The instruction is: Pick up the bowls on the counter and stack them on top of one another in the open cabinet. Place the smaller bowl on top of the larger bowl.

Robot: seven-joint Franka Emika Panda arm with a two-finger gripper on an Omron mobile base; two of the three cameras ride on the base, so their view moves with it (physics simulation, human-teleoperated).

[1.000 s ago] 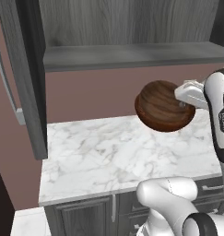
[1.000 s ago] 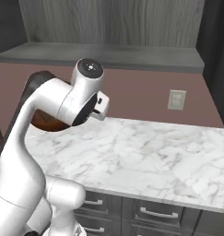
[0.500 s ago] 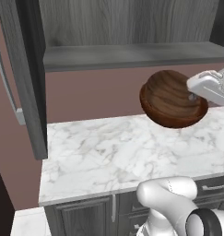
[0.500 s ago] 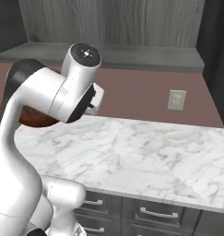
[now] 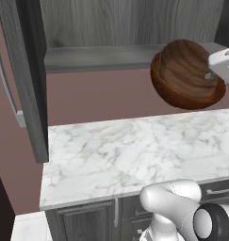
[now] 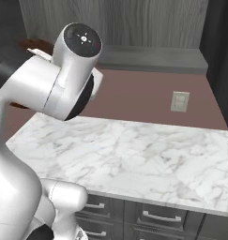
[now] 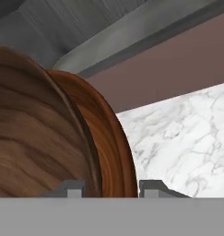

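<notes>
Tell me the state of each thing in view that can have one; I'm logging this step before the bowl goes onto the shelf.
wooden bowl: lifted off the counter, tilted on its side, level with the shelf.
end effector: shut on the wooden bowl's rim, one finger either side.
open cabinet: door swung open, visible shelf bare.
counter: bare marble, nothing standing on the visible part.
lower drawers: closed.

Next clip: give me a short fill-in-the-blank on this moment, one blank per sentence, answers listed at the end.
1. The gripper is shut on the rim of a wooden ____.
2. The bowl hangs in the air above the white marble ____.
3. In the left base view the bowl is level with the grey ____ of the open cabinet.
4. On the reddish wall sits a pale ____.

Missing words: bowl; counter; shelf; outlet
</notes>
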